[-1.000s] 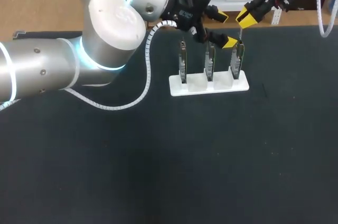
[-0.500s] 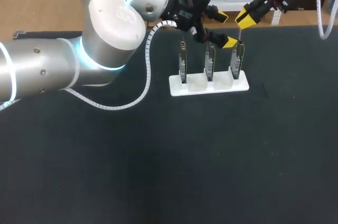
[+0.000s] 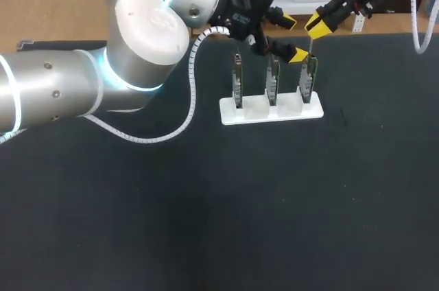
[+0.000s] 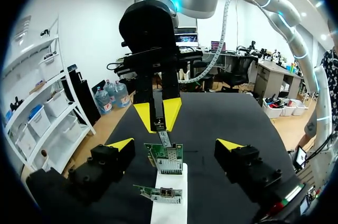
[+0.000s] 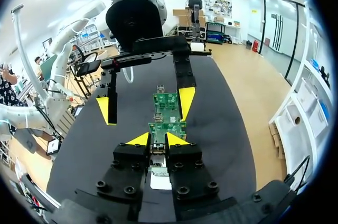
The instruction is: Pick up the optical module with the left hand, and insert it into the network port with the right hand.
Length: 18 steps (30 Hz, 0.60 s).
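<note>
A white stand (image 3: 257,114) holds three upright green network cards, and the rightmost card (image 3: 308,79) has its port facing up. My right gripper (image 3: 317,25) hangs just above that card, shut on the thin optical module (image 3: 311,45), which points down at the port. In the left wrist view the module (image 4: 162,136) sits right over the card just beyond the nearest one. My left gripper (image 3: 291,38) is open, with its fingers on either side of the same card and nothing held. From the right wrist view, the module (image 5: 157,149) is pinched in my right gripper (image 5: 157,139).
The dark mat (image 3: 274,202) spreads wide in front of the stand. The two other cards (image 3: 237,84) (image 3: 272,79) stand to the left of the one under the module. My left arm's big silver links (image 3: 82,78) cover the table's far left.
</note>
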Each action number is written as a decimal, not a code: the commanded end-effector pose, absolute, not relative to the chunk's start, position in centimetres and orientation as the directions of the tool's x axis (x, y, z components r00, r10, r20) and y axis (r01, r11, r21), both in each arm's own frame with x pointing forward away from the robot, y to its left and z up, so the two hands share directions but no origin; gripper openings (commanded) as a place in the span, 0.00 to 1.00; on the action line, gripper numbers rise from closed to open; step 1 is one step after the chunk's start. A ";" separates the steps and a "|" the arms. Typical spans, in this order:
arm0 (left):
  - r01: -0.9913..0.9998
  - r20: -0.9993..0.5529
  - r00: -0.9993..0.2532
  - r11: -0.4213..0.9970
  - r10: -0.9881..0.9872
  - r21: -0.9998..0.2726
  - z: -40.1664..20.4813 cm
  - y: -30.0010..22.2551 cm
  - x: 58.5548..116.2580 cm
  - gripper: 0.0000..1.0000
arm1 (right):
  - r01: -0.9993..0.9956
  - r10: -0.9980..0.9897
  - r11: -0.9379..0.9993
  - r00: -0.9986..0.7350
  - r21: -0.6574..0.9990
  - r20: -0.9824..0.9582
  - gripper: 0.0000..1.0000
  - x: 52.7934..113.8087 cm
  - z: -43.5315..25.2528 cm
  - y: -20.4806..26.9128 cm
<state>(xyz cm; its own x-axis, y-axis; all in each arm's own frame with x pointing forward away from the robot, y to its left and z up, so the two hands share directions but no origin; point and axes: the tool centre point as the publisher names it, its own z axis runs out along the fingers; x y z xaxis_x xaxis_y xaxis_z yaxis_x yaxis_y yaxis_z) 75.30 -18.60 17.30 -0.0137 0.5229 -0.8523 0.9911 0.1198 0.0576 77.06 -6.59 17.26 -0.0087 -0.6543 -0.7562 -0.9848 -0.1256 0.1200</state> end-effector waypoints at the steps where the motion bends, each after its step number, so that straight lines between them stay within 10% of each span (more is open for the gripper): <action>1: 0.991 -0.848 -0.018 0.120 0.530 0.054 17.4 -18.7 75.4 1.00 | -0.986 -0.652 -0.121 -0.008 0.115 -0.758 0.00 76.6 17.1 -6.7; 18: 0.991 -0.848 -0.018 0.120 0.530 0.054 17.4 -18.7 75.4 1.00 | -0.986 -0.638 -0.115 -0.018 0.119 -0.769 0.00 76.3 17.3 -7.0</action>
